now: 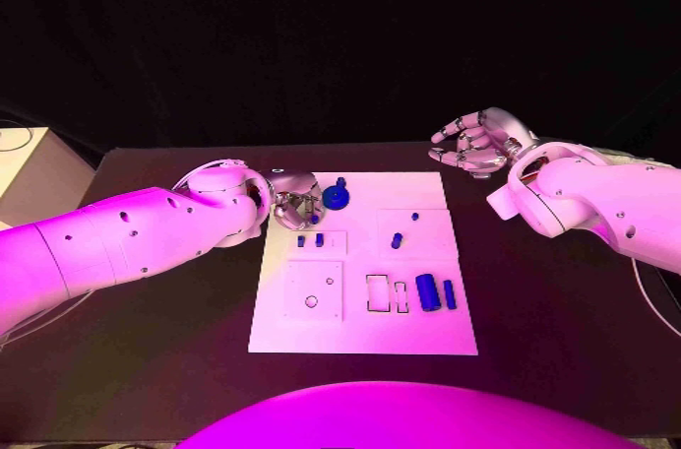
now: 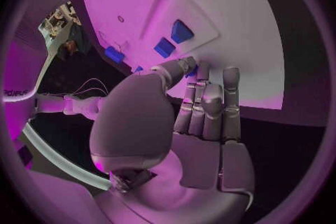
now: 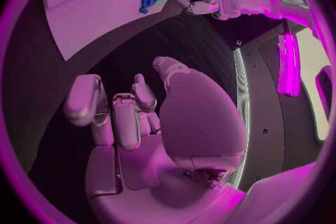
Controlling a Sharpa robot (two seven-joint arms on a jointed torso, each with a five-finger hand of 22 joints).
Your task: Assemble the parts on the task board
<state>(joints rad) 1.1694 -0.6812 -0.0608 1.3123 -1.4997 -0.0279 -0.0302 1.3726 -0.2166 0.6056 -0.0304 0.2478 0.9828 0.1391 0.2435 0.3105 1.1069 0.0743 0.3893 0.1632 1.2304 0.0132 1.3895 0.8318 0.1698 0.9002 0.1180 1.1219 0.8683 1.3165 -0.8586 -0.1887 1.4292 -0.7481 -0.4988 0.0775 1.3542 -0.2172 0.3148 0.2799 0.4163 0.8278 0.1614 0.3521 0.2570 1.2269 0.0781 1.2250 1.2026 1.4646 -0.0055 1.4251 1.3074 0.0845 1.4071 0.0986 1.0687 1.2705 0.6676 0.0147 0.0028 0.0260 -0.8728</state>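
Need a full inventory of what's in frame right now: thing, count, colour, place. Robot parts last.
table: one, black, under everything.
task board: one, white plate, middle of the table, with raised panels and cut-out slots.
round part: one, blue, far end of the board, next to the left hand's fingers.
long parts: two, blue, side by side on the board's near right area.
small parts: a few, blue, mid-board; exact count unclear.
box: one, pale, at the table's far left corner.
left robot hand: silver, at the board's far left corner; touching the round part or not, unclear.
right robot hand: silver, fingers curled, empty, raised off the board's far right.
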